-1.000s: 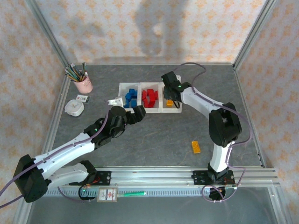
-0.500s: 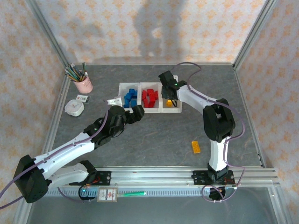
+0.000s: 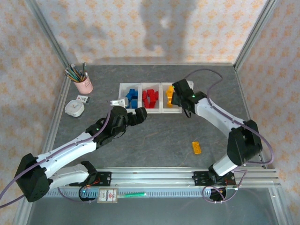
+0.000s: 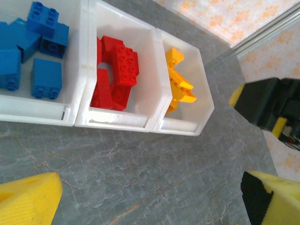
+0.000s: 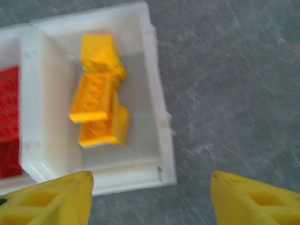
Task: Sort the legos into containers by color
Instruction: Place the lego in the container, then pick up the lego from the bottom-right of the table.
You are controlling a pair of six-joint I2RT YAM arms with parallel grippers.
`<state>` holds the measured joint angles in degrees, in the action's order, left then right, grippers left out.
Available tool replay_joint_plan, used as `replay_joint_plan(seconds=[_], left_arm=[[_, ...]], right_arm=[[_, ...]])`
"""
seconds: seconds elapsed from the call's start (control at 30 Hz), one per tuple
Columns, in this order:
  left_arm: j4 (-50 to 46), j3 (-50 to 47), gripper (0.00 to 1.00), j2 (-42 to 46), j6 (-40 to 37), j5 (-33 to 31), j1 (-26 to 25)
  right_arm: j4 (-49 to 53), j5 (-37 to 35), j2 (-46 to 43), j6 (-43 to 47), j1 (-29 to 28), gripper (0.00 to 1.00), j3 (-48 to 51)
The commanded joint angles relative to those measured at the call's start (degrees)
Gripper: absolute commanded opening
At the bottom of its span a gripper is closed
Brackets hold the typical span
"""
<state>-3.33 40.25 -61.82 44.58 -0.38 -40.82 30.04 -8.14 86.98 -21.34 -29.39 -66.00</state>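
Three joined white bins (image 3: 161, 111) sit mid-table. Blue legos (image 3: 131, 97) (image 4: 28, 47) fill the left bin, red legos (image 3: 150, 97) (image 4: 115, 70) the middle one, orange-yellow legos (image 3: 169, 96) (image 4: 178, 86) (image 5: 99, 93) the right one. One orange-yellow lego (image 3: 197, 147) lies flat on the table at front right. My right gripper (image 3: 182, 96) (image 5: 150, 197) is open and empty over the right bin's near right corner. My left gripper (image 3: 138, 114) (image 4: 150, 197) is open and empty over bare table, in front of the bins.
A pink pencil cup (image 3: 83, 83) stands at the back left, with a round white object (image 3: 74, 108) and a small white item (image 3: 117, 101) near it. Metal frame rails (image 3: 243, 117) edge the grey table.
My right gripper has swung right and nearer, from over the right bin's back to its near right corner. The left arm has barely moved.
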Motion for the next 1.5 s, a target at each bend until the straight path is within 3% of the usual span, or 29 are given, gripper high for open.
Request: replay_joint_plan(seconds=[0.0, 0.4, 0.83, 1.07, 1.33, 1.47], left_arm=[[1.57, 1.62, 0.99, -1.71, 0.07, 1.7, -2.42], [9.87, -0.41, 0.99, -7.5, 3.68, 2.76, -8.85], [10.16, -0.33, 0.99, -10.0, 3.94, 3.22, -10.8], [10.33, -1.32, 0.99, -8.43, 4.53, 3.76, -10.76], [8.52, -1.51, 0.99, -6.93, 4.47, 2.59, -10.78], [7.78, -1.25, 0.99, -6.88, 4.2, 1.98, -10.74]], right_arm=[[4.29, -3.05, -4.93, -4.78, 0.29, 0.7, 6.31], [6.22, 2.9, -20.19, -17.57, -0.52, 0.79, 27.41], [6.66, 4.72, -19.65, -27.58, -8.74, 0.84, 36.0], [5.32, 5.14, -18.36, -31.35, -15.87, 0.75, 34.29], [5.52, 4.17, -17.41, -31.18, -17.47, 0.52, 34.86], [5.38, 3.67, -18.07, -29.97, -17.5, 0.36, 34.59]])
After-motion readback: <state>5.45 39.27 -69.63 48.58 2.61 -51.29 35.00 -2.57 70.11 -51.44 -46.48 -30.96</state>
